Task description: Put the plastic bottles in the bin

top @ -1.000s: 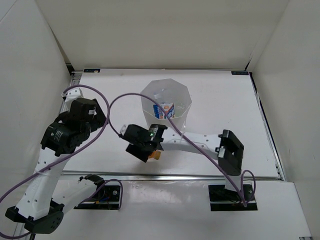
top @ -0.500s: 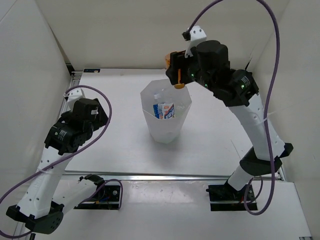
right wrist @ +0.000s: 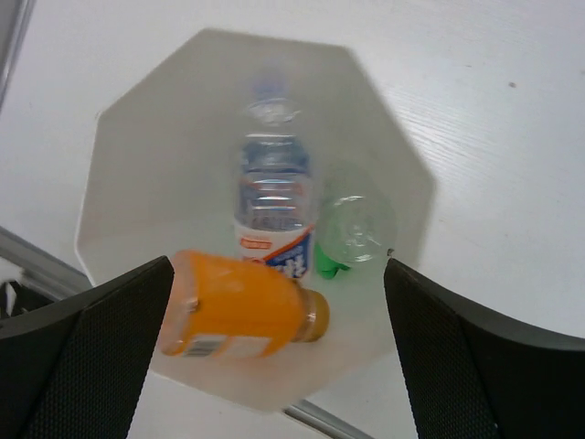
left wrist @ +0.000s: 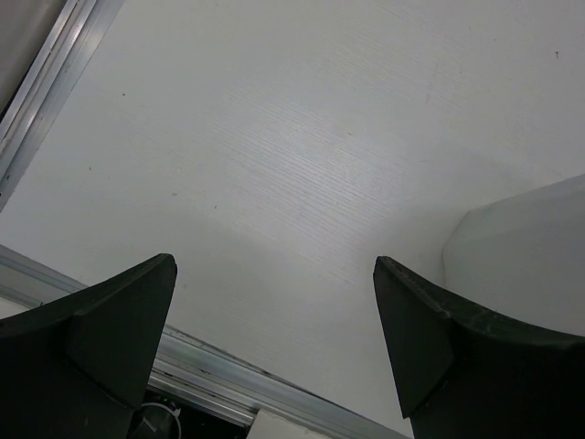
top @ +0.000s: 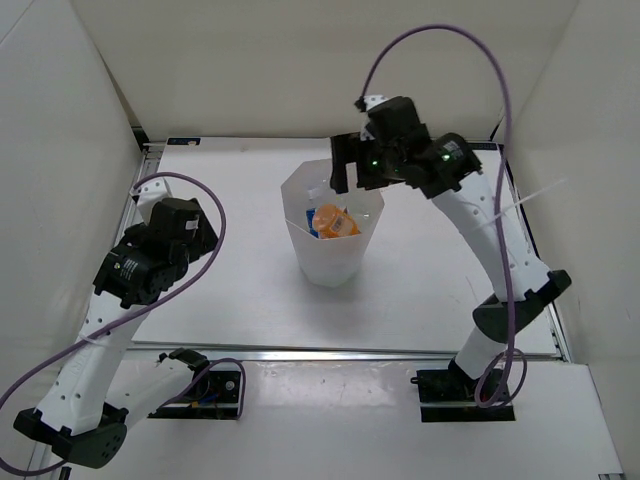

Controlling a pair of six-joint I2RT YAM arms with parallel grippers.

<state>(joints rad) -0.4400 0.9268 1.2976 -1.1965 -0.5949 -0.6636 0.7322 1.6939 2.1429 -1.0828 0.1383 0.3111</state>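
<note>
- Bin (top: 326, 264) — white, translucent, octagonal — stands upright near the middle of the table (top: 450, 280).
- Orange bottle (right wrist: 236, 318) lies on its side inside the bin, on top of the others.
- Blue-label bottle (right wrist: 272, 218), clear, lies partly under it. Another clear bottle (right wrist: 356, 225) sits just beside that one, and a bit of green shows between them. All are blurred in the right wrist view.
- Right end effector (right wrist: 279, 265) hangs above the bin's opening, its fingers spread wide and holding nothing.
- Left end effector (left wrist: 274, 274) hovers over bare table left of the bin — fingers wide apart, empty.
</note>
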